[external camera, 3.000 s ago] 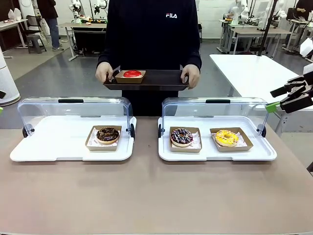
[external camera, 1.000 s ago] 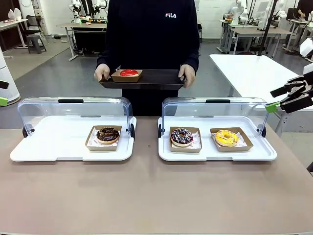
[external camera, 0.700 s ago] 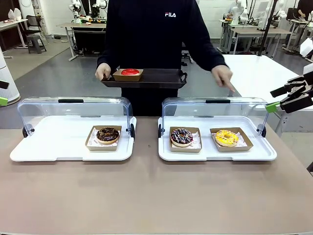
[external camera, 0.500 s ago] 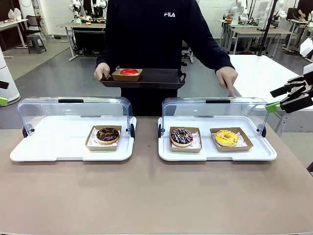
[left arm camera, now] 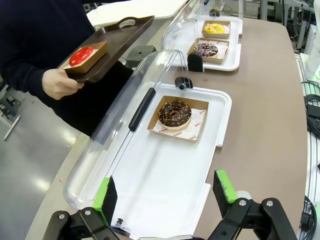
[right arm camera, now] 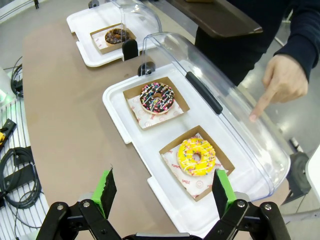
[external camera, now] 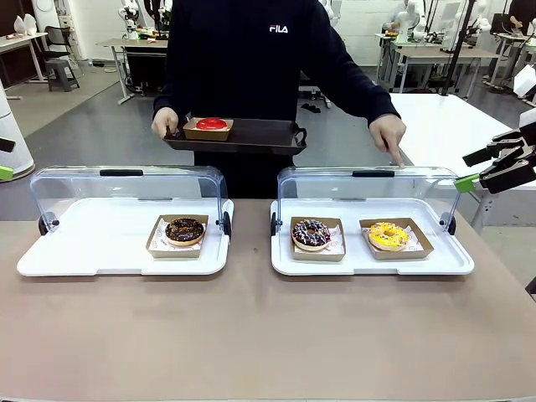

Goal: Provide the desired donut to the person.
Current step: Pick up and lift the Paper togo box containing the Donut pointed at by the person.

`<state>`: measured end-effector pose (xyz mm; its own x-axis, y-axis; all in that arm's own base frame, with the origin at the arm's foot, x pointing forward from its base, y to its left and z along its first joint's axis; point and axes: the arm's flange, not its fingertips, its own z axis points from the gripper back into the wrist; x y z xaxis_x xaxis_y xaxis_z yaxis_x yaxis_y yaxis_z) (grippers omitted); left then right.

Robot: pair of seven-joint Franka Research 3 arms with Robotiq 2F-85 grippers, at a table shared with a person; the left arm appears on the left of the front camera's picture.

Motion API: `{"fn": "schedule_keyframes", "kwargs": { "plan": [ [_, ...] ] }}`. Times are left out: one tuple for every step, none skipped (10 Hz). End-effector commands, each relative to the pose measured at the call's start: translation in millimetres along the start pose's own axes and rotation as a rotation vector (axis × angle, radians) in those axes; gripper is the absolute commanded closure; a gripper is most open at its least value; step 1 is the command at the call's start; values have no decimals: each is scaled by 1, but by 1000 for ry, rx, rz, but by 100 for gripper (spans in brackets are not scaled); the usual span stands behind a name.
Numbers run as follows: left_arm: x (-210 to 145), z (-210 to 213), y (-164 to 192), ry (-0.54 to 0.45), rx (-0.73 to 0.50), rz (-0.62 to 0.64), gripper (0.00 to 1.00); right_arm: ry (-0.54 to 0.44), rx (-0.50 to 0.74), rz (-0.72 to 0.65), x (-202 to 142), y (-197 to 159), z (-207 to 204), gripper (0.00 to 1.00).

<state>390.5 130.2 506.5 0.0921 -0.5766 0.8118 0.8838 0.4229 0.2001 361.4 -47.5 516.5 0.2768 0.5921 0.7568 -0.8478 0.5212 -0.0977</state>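
Observation:
The person (external camera: 251,59) stands at the far side in a dark sweatshirt, holding a dark tray (external camera: 243,134) with a red donut (external camera: 208,125) in one hand. Their other hand (external camera: 389,134) points a finger down over the right case's lid, above the yellow donut (external camera: 389,235). Beside it sits a sprinkled chocolate donut (external camera: 311,234). A chocolate donut (external camera: 184,230) lies in the left case. My right gripper (external camera: 502,163) hangs open at the right edge, apart from the case. My left gripper (left arm camera: 165,200) stands open over the left tray's near end.
Two white trays (external camera: 75,251) (external camera: 452,264) with raised clear lids (external camera: 126,188) (external camera: 368,188) sit side by side on the brown table (external camera: 251,335). Each donut rests in a brown paper box. A white table (external camera: 435,117) stands beyond at the right.
The person took one hand off the dark tray and swung it out to point down over the right case. The tray shifted slightly left. The left gripper shifted slightly; the right gripper stayed still.

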Motion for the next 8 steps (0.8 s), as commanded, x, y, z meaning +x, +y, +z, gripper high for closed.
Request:
{"fn": "schedule_keyframes", "kwargs": {
  "plan": [
    [0, -1, -2, -16, 12, -4, 0, -19, 5, -7, 0, -1, -3, 0],
    [0, -1, -2, -16, 12, -4, 0, -19, 5, -7, 0, -1, -3, 0],
    [0, -1, -2, -16, 12, -4, 0, -19, 5, -7, 0, -1, -3, 0],
    [0, -1, -2, -16, 12, -4, 0, -19, 5, -7, 0, -1, -3, 0],
    [0, -1, -2, -16, 12, -4, 0, -19, 5, -7, 0, -1, -3, 0],
    [0, -1, -2, -16, 12, -4, 0, -19, 5, -7, 0, -1, -3, 0],
    [0, -1, -2, -16, 12, -4, 0, -19, 5, -7, 0, -1, -3, 0],
    [0, -1, -2, -16, 12, -4, 0, 0, 0, 0, 0, 0, 0, 0]
  ]
}}
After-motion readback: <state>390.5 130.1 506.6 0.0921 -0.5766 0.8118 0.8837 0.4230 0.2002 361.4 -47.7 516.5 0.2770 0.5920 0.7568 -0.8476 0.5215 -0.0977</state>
